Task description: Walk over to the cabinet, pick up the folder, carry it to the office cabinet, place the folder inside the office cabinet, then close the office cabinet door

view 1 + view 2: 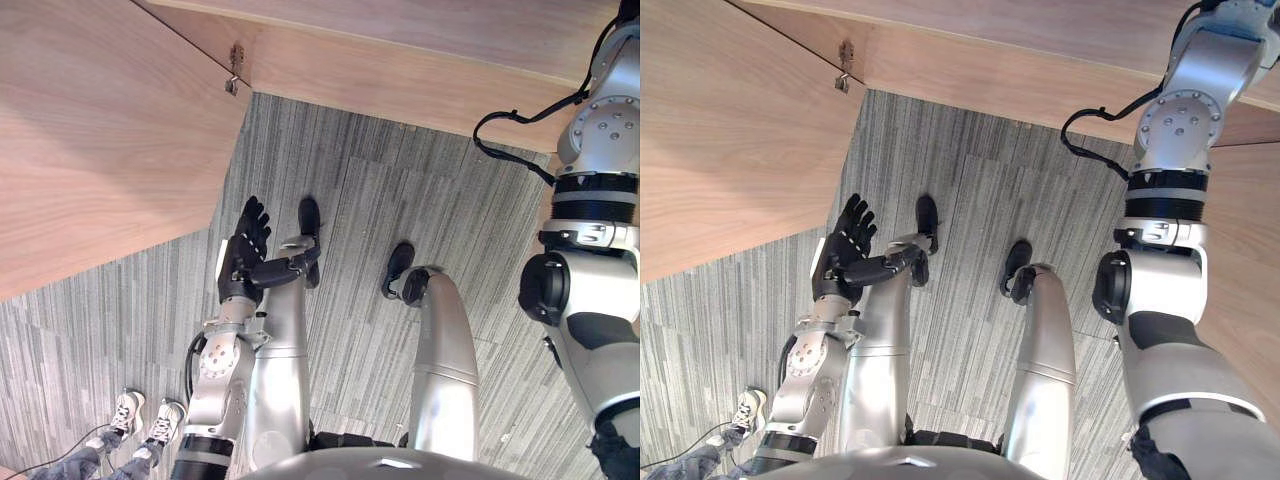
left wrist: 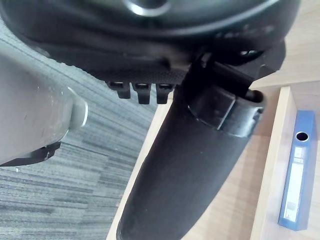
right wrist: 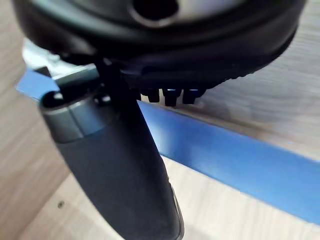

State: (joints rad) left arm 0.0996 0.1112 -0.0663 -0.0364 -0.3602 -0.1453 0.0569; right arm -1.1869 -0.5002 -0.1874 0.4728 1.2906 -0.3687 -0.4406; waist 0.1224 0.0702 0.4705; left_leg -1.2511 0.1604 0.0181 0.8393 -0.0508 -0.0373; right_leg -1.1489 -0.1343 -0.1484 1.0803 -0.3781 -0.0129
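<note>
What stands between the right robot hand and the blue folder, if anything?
Nothing visible does. In the right wrist view the blue folder lies directly past the right robot hand, against the light wood of the cabinet, with no object between them. Whether the hand touches it cannot be told.

An open wooden cabinet door (image 1: 730, 140) fills the 10 o'clock quarter; its metal hinge (image 1: 845, 68) sits at 11 o'clock, where it meets the cabinet (image 1: 1040, 70) running across 12 o'clock; grey striped carpet (image 1: 970, 170) lies below. The left hand (image 1: 835, 265) — fingers straight and spread — hangs at 9 o'clock, near the door's edge; the right arm (image 1: 1170, 130) stretches up to 1 o'clock; a person's shoe (image 1: 748, 405) shows at 7 o'clock.
</note>
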